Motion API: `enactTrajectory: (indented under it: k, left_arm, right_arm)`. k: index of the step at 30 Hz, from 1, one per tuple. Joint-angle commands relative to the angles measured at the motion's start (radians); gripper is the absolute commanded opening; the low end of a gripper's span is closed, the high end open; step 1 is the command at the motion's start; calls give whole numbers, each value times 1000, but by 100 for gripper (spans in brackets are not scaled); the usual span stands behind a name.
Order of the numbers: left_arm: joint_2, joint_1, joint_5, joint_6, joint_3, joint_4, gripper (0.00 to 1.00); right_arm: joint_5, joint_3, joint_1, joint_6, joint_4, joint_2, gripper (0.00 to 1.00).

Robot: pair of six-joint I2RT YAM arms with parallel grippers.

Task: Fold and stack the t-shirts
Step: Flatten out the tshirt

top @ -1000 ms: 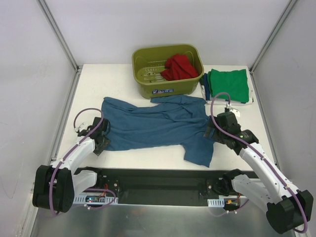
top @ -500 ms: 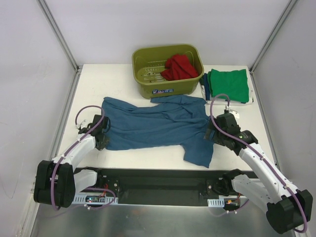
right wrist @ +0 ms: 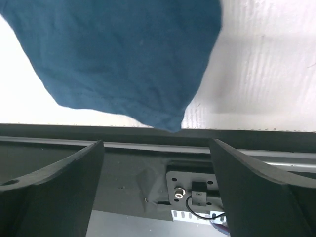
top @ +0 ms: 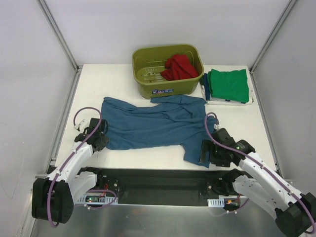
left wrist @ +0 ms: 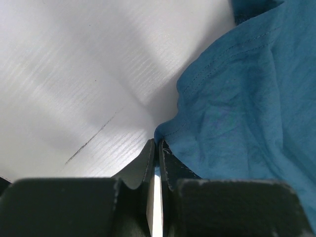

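Flattening step, I judge: the teal tee (top: 153, 126) lies rumpled mid-surface (top: 113, 81). The left claw (left wrist: 157, 144), at its 8 o'clock hem, is pressed together, seemingly pinching cloth. The right claw (right wrist: 157, 145) gapes wide by the 5 o'clock corner. Next it should close there, then both tug outward.

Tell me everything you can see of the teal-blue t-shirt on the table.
The teal-blue t-shirt is soft plain cloth, spread wrinkled and unfolded on the white table, its far edge beside the olive tub. The left gripper is shut on its left hem; the open right gripper stands at its near right flap.
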Motion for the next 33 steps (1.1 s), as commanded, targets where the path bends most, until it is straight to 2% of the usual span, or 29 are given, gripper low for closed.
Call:
enactTrajectory:
  k: [1, 7, 15, 20, 23, 24, 25, 26, 28, 29, 33]
  left_arm:
    - [-13, 6, -8, 25, -10, -3, 0]
    - [-16, 6, -3, 31, -18, -3, 0]
    - [-34, 6, -3, 29, -25, -2, 0]
    - [-25, 6, 5, 31, -25, -5, 0]
    - [-33, 6, 8, 26, -25, -3, 0]
    - [-34, 6, 8, 26, -25, -3, 0]
    - [-42, 6, 6, 28, -25, -3, 0]
    - [-43, 6, 0, 28, -25, -3, 0]
    - [-51, 6, -12, 32, -25, -3, 0]
    - [-54, 6, -11, 34, -27, -5, 0]
    - [-71, 6, 17, 52, -18, -3, 0]
  right_arm:
    - [51, 2, 95, 94, -16, 44, 83]
    - [124, 23, 125, 114, 39, 194, 60]
    - [143, 2, 124, 95, 176, 297, 52]
    - [175, 31, 125, 92, 154, 363, 49]
    - [177, 56, 124, 85, 127, 404, 44]
    - [175, 63, 124, 76, 122, 418, 37]
    - [169, 65, 125, 66, 128, 423, 33]
    - [161, 65, 124, 56, 137, 426, 23]
    - [146, 60, 122, 30, 168, 427, 11]
    - [141, 59, 122, 23, 177, 424, 1]
    - [143, 80, 124, -12, 186, 382, 1]
